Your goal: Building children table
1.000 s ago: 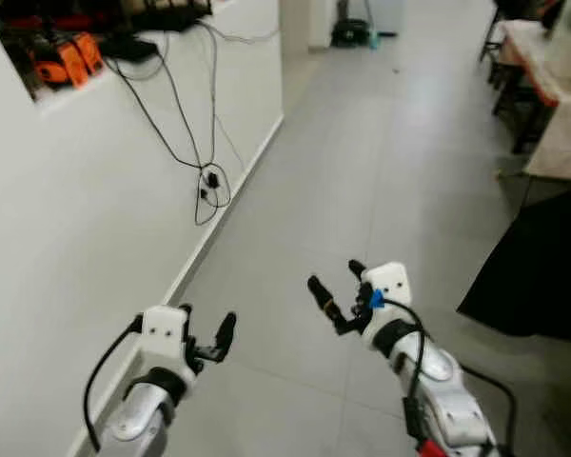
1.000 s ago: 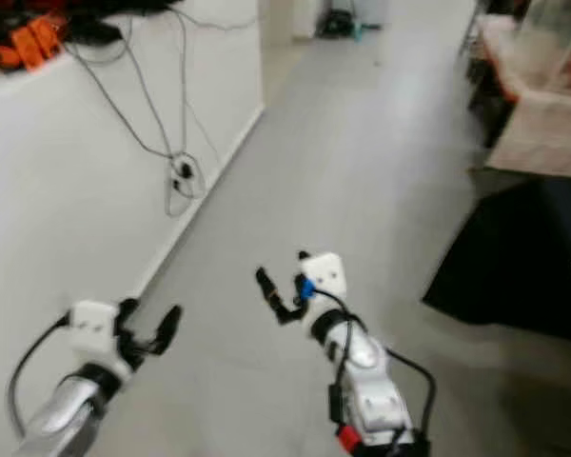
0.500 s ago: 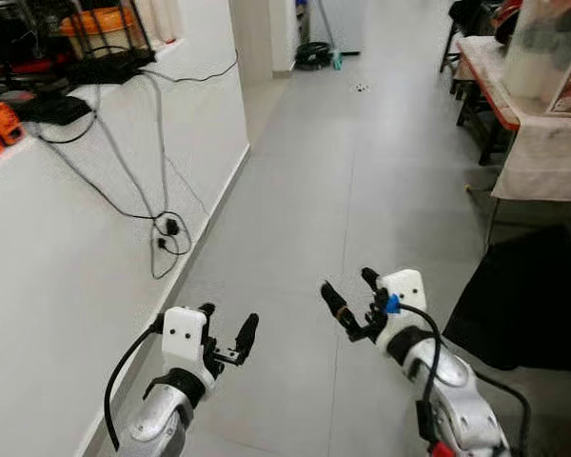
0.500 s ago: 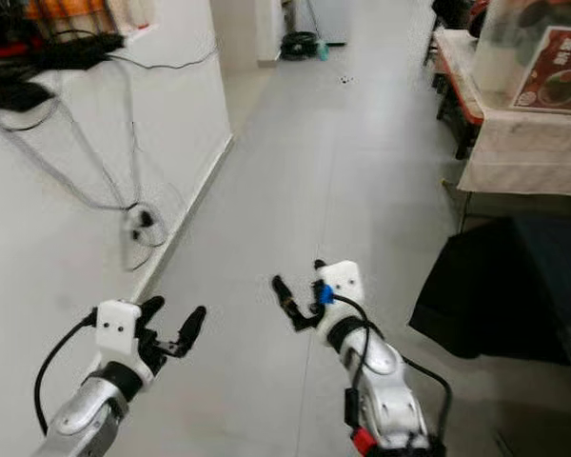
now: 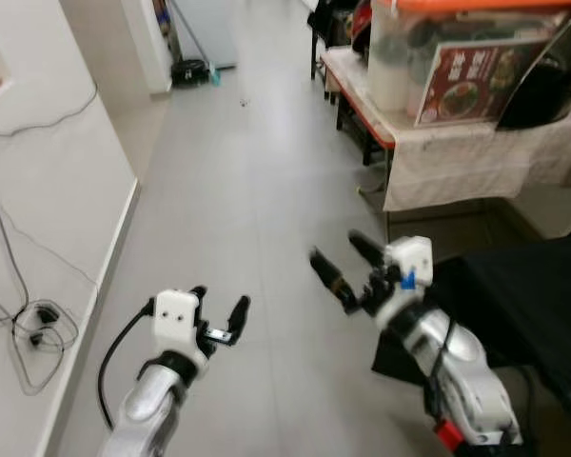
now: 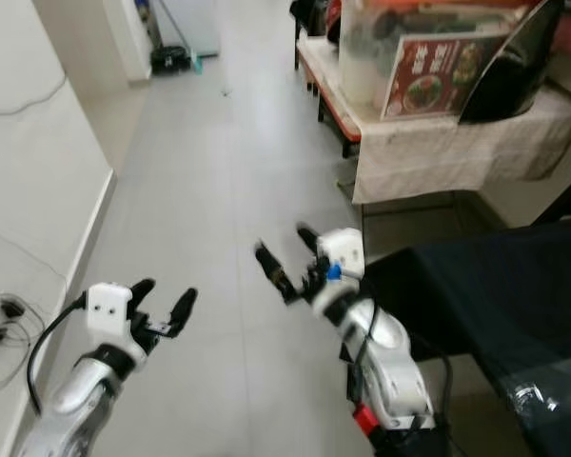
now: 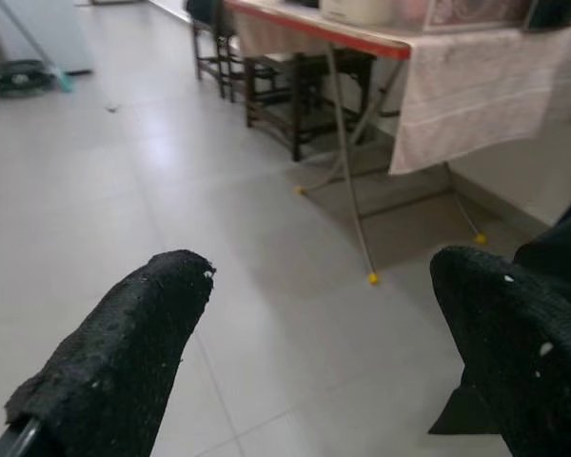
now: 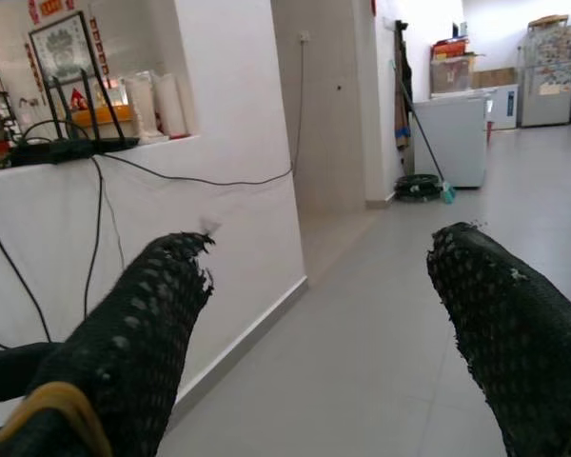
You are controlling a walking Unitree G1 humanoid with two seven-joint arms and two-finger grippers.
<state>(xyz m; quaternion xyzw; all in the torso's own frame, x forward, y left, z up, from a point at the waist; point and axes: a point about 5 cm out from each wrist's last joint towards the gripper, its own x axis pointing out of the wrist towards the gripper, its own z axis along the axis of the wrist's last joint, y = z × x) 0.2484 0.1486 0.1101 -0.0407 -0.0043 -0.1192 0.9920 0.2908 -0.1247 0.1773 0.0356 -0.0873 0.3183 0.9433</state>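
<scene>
Grippers, L [image 5: 219, 318] & R [image 5: 343, 267], empty, jaws apart.

Pale grey tiled floor [image 5: 238, 190], white wall [image 5: 38, 181]. Worktop with red-orange edge [image 5: 362, 100] under a white cloth [image 5: 476, 162]. Black fingers [image 5: 236, 312], white wrist blocks, silver arms; black fabric [image 5: 523, 305].

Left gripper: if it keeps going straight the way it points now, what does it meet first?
Judging by the wrist view, the left gripper, fingers open, points over bare floor toward the cloth-covered table; its metal legs look first, though depth is unclear.
</scene>
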